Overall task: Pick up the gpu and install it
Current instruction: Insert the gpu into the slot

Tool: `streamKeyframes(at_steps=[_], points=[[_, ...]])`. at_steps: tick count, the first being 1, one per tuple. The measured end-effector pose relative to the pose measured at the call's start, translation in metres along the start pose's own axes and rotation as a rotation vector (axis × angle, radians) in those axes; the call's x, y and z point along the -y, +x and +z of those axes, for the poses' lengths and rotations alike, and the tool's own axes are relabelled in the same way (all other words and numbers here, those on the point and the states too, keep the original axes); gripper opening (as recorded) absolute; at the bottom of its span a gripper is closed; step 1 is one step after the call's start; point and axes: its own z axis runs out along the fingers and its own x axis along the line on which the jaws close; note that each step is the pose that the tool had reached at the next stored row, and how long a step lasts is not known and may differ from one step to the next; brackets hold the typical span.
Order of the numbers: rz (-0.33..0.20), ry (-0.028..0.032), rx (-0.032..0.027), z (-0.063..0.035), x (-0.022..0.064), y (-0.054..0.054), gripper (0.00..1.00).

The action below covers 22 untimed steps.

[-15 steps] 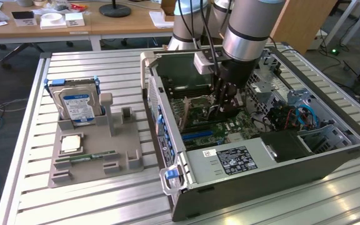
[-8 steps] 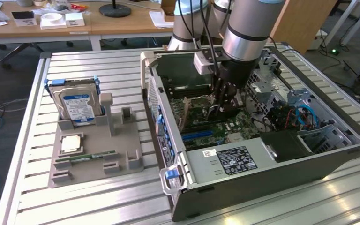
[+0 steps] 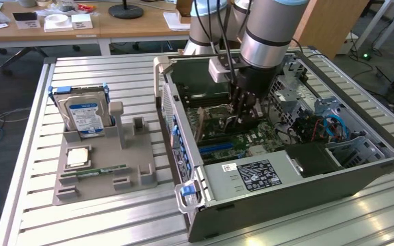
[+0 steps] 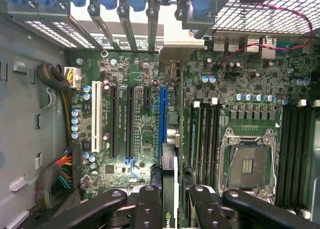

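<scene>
**Fingers**: dark linked pairs, drawn partly together and clamping a thin card between them. The jaws stand only as wide as the card is thick.

**Gripper**: seen in the exterior view deep inside the open computer case, pointing down at the board.

**Gpu**: held edge-on between the pads, with a green logo showing at its near end. The narrow grip on its flat faces likely keeps its connector edge free and facing down. It hangs over the motherboard, in line with and just beside the long blue slot. Whether it touches the slot cannot be told; it does not look seated.

**Neighbouring parts:** empty processor socket and rows of memory slots, both off to one side of the card.

**Outside the case:** on the slatted table, a grey holder tray carries a blue-labelled hard drive, standing upright. A narrow green memory stick stands on its long edge in it, well apart from the arm.
</scene>
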Motion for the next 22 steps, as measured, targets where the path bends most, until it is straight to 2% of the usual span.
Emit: streamKeyframes(at_steps=[6, 14, 22], points=[[0.000, -0.0002, -0.0002, 0.0061, -0.0005, 0.0010, 0.26], [0.000, -0.0001, -0.0002, 0.0067, -0.0027, 0.0049, 0.26], [0.000, 0.0000, -0.0023, 0.0080, -0.0098, 0.0053, 0.26]])
